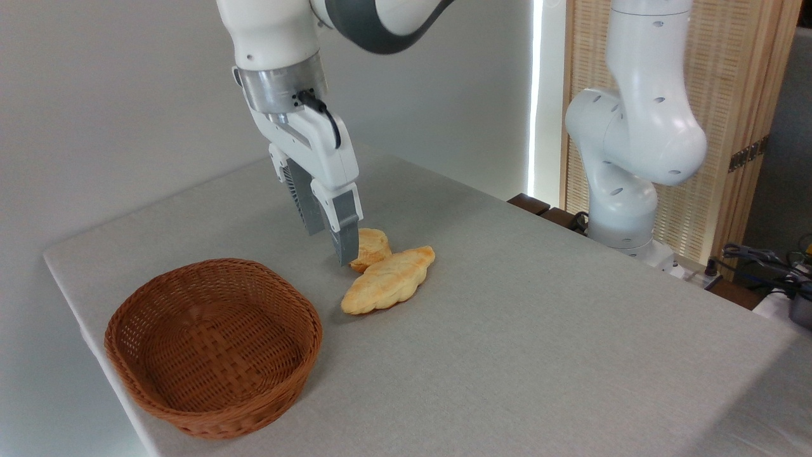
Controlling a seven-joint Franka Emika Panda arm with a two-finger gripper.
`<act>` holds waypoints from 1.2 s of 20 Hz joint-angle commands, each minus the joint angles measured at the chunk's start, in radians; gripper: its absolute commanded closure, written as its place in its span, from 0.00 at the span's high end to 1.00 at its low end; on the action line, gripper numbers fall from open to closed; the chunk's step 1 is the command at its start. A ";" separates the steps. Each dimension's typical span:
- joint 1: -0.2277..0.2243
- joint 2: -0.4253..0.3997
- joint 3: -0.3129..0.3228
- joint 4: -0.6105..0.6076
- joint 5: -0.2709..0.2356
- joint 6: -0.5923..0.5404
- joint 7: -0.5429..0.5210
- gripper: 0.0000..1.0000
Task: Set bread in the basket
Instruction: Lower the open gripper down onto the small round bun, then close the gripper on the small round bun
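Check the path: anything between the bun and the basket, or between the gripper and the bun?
Nothing visible blocks either. The gripper is still well above the table, up and to the left of the bun in the picture. Bare table lies between the bun and the basket. The braided loaf touches the bun's front-right side, away from the basket.

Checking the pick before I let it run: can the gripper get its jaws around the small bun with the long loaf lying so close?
Probably yes: the open gripper has yet to come down to the bun, but the loaf touches its near-right side.
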 commanded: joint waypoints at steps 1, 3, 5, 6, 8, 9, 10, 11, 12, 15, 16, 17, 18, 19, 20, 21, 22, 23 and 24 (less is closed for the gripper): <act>-0.052 -0.017 0.002 -0.068 -0.030 0.009 -0.017 1.00; -0.098 -0.022 0.004 -0.094 -0.030 0.009 -0.023 1.00; -0.139 -0.022 0.004 -0.118 -0.030 0.006 -0.025 1.00; -0.156 -0.022 0.004 -0.120 -0.030 -0.010 -0.026 1.00; -0.193 -0.010 0.004 -0.134 -0.030 -0.005 -0.025 1.00; -0.201 -0.008 0.004 -0.150 -0.030 0.004 -0.022 1.00; -0.207 -0.008 0.004 -0.164 -0.030 0.007 -0.018 1.00; -0.216 -0.008 0.002 -0.177 -0.030 0.007 -0.017 1.00; -0.224 -0.007 0.004 -0.189 -0.030 0.009 -0.017 1.00; -0.244 0.024 0.002 -0.197 -0.030 0.010 -0.017 1.00; -0.247 0.042 0.002 -0.197 -0.030 0.013 -0.017 1.00; -0.264 0.059 0.002 -0.197 -0.030 0.025 -0.017 1.00; -0.276 0.069 0.002 -0.197 -0.030 0.032 -0.017 1.00; -0.276 0.073 0.002 -0.197 -0.030 0.036 -0.017 1.00; -0.276 0.076 0.002 -0.197 -0.030 0.044 -0.017 1.00; -0.276 0.079 0.002 -0.197 -0.030 0.047 -0.018 1.00; -0.276 0.081 0.002 -0.195 -0.030 0.048 -0.018 1.00; -0.276 0.082 0.002 -0.195 -0.030 0.050 -0.018 1.00; -0.276 0.082 0.002 -0.194 -0.030 0.050 -0.018 1.00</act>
